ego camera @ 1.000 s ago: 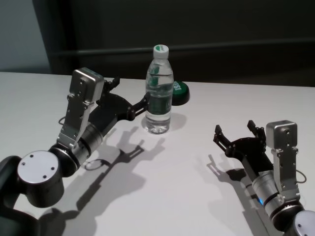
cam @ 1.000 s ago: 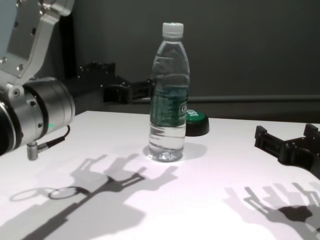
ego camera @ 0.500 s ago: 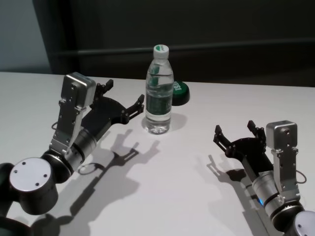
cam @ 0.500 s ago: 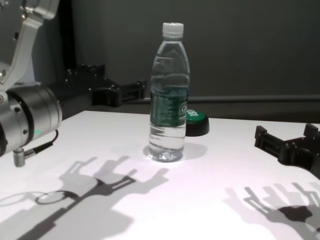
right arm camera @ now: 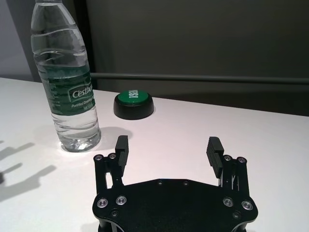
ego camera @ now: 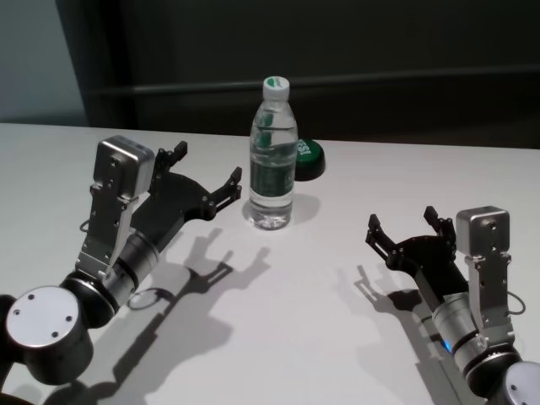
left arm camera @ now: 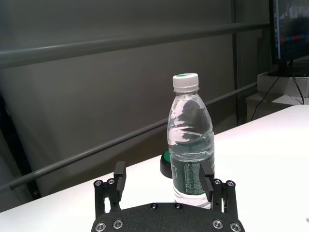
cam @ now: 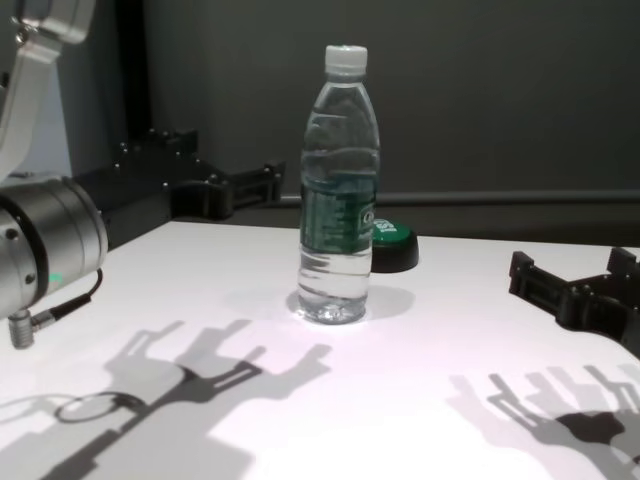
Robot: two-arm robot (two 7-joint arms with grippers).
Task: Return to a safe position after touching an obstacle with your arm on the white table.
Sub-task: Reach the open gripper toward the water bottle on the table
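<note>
1. Head view: the tall clear plastic water bottle with white screw cap and dark green label band (ego camera: 272, 156) stands upright on the broad white worktop (ego camera: 321, 278), toward its far edge and about midway along it.
2. Left pincer (ego camera: 205, 176) hangs just beside the bottle on its left, fingers spread and holding nothing; a narrow gap separates the nearer fingertip from the bottle wall, so no contact shows.
3. Progress, as judged: the arm is clear of the obstacle but remains close to it, so the withdrawal to a safe position appears only partly done; more clearance toward the worktop's left and near edges is left to gain.
4. Right pincer (ego camera: 403, 230) sits parked over the worktop's right near part, well apart from the bottle, fingers spread and empty.
5. Container: the bottle is capped and holds clear liquid, filling most of its body.
6. Low black puck-shaped button with green top (ego camera: 306, 159) rests just behind the bottle, toward the far edge.
</note>
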